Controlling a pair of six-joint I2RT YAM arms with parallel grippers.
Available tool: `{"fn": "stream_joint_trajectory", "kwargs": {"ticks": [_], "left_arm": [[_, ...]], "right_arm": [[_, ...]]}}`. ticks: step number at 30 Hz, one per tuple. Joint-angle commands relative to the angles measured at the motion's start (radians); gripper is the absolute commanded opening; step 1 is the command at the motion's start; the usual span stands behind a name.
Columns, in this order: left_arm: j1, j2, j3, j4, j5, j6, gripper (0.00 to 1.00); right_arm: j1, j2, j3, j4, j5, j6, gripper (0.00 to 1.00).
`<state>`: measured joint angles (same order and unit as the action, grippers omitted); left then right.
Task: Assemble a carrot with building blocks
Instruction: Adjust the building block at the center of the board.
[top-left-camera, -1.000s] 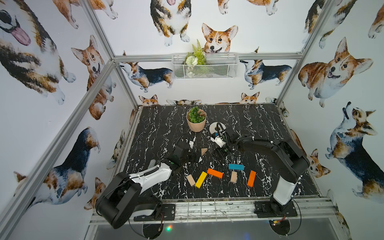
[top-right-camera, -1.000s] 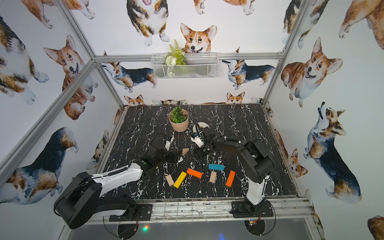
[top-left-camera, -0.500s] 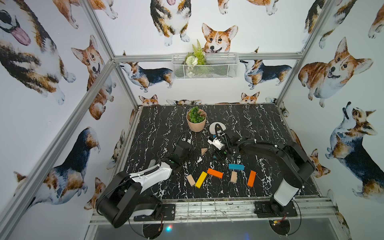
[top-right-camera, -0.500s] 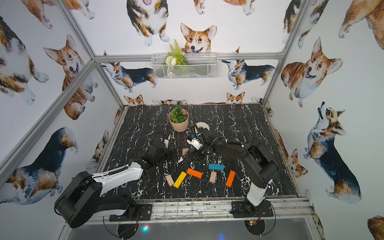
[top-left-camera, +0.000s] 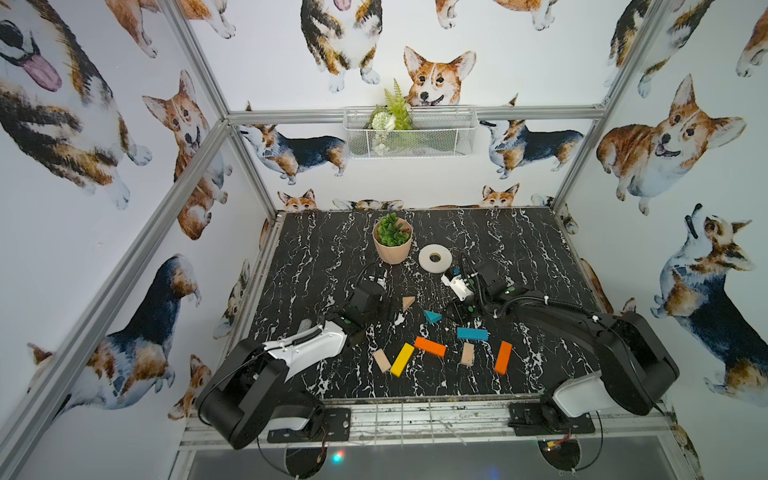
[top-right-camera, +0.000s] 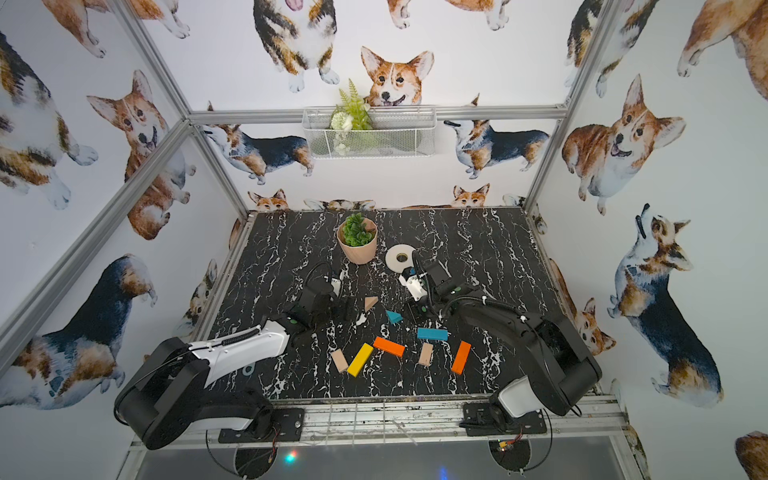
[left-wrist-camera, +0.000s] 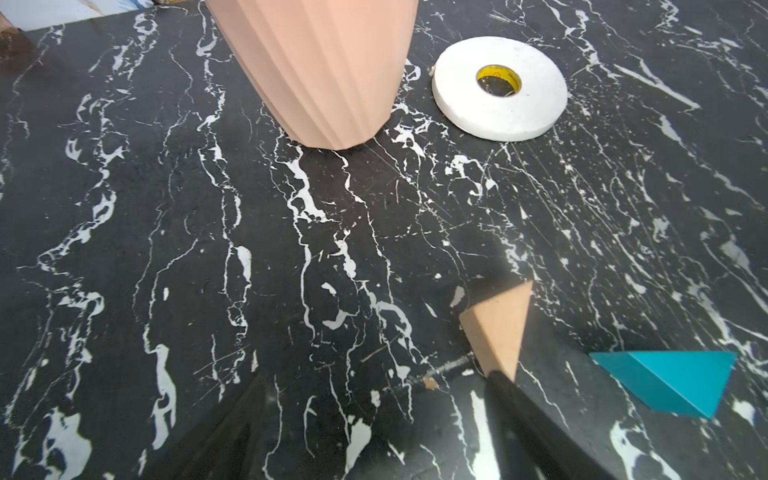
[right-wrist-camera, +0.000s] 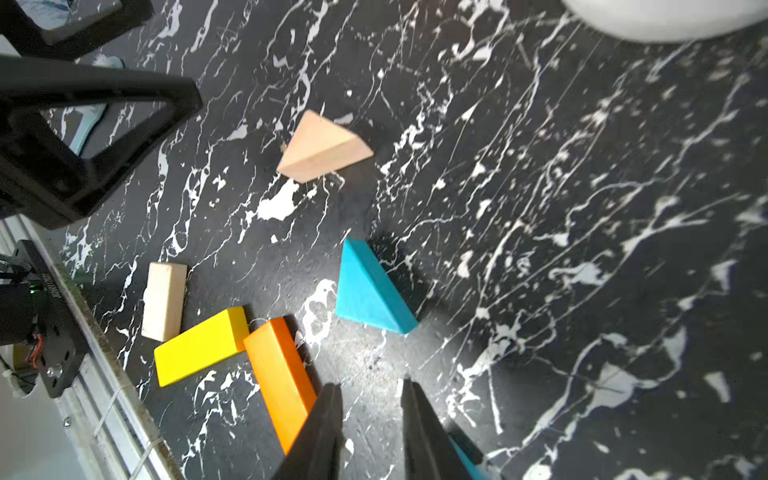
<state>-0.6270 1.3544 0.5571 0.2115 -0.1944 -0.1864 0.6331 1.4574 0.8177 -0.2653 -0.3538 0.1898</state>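
Blue triangle (right-wrist-camera: 370, 291) now lies loose just ahead of R gripper (right-wrist-camera: 371, 386), whose fingers are nearly together w/ nothing between. L gripper (left-wrist-camera: 374, 378) is spread wide; wood triangle (left-wrist-camera: 498, 328) sits at one fingertip.

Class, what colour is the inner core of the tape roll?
Yellow core, clearest in the left wrist view.
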Motion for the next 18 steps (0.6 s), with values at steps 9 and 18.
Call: {"fn": "stream_joint_trajectory", "kwargs": {"ticks": [9, 18], "left_arm": [[0.014, 0.086, 0.065, -0.064, 0.057, -0.033, 0.05], [0.018, 0.178, 0.115, -0.110, 0.124, -0.045, 0.06]], "right_arm": [[0.008, 0.102, 0.009, 0.055, -0.090, 0.086, 0.17], [0.011, 0.186, 0.078, 0.034, -0.084, 0.062, 0.17]]}}
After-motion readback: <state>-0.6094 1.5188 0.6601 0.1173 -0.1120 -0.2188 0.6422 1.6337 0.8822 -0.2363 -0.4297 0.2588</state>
